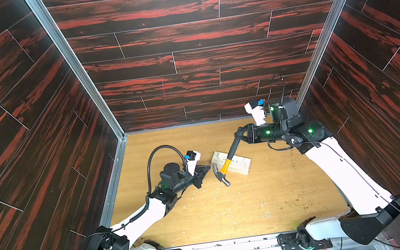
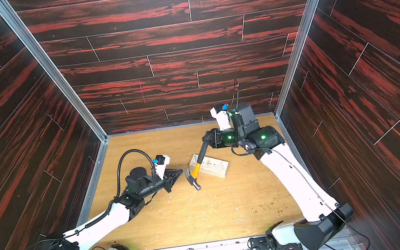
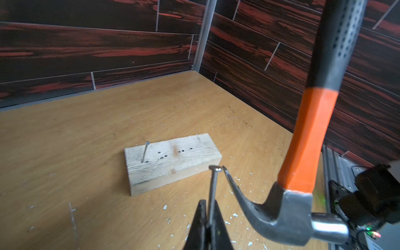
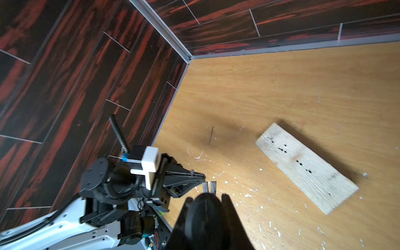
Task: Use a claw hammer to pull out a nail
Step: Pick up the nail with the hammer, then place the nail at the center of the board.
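Two grippers, both clamped. The left gripper [image 3: 209,204] pinches a loose nail [image 3: 214,184] by its thin steel shank, flat head up. The right gripper [image 1: 241,136] grips the hammer [image 3: 307,151] by its dimpled black handle, with the shiny forked claw [image 3: 238,192] hanging just beside that nail, above the desk [image 3: 86,140]. Extraction looks done for this one. Possibly left to do: the second nail [image 3: 145,152], upright in the rough, hole-pocked wood block [image 3: 173,160].
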{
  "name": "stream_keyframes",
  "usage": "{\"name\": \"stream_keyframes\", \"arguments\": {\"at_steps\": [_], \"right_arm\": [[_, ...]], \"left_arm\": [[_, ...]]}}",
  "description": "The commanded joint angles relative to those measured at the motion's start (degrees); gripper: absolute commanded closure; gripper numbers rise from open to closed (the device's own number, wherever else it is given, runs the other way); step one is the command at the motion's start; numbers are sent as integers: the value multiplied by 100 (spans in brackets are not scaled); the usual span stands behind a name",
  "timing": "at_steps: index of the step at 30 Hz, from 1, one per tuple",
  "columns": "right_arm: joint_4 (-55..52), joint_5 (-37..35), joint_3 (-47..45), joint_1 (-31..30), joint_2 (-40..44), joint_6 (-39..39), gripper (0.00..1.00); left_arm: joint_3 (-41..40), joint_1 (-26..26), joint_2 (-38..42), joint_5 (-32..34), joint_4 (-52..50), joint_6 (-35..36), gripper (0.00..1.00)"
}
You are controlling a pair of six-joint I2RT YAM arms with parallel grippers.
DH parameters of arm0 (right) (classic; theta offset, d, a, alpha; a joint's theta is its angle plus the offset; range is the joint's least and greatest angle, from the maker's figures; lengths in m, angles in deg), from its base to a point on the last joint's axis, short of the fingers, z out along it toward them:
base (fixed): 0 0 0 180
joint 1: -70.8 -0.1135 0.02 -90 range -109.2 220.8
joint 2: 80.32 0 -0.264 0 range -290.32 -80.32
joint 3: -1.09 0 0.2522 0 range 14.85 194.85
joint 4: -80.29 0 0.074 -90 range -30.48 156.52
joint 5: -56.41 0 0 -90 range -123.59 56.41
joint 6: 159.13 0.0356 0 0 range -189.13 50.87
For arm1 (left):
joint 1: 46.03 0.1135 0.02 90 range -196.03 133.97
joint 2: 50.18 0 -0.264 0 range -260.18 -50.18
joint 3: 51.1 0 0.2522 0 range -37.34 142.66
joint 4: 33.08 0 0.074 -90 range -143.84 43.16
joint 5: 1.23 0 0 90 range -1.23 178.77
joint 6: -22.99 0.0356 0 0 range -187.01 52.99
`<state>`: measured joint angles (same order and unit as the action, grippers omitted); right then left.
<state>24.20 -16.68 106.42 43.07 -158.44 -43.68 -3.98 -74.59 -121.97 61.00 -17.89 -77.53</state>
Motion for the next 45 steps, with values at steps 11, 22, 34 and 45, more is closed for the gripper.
{"name": "stream_keyframes", "arguments": {"at_steps": [11,22,34,45], "right_arm": [[441,-1141,-280,-1,-246,160,100],[401,-1512,707,12,-1523,125,100],[233,-1664,1419,62,-2227,162,100],[40,-1705,1807,74,-2525,74,100]], "left_arm": [[1621,558,-1960,2771,-2560,-1498,100],[2829,870,-3602,2438,-4033,-2005,100],[2878,871,-3710,2430,-4163,-1991,80],[2812,871,-3359,2384,-4178,-1950,73]]}}
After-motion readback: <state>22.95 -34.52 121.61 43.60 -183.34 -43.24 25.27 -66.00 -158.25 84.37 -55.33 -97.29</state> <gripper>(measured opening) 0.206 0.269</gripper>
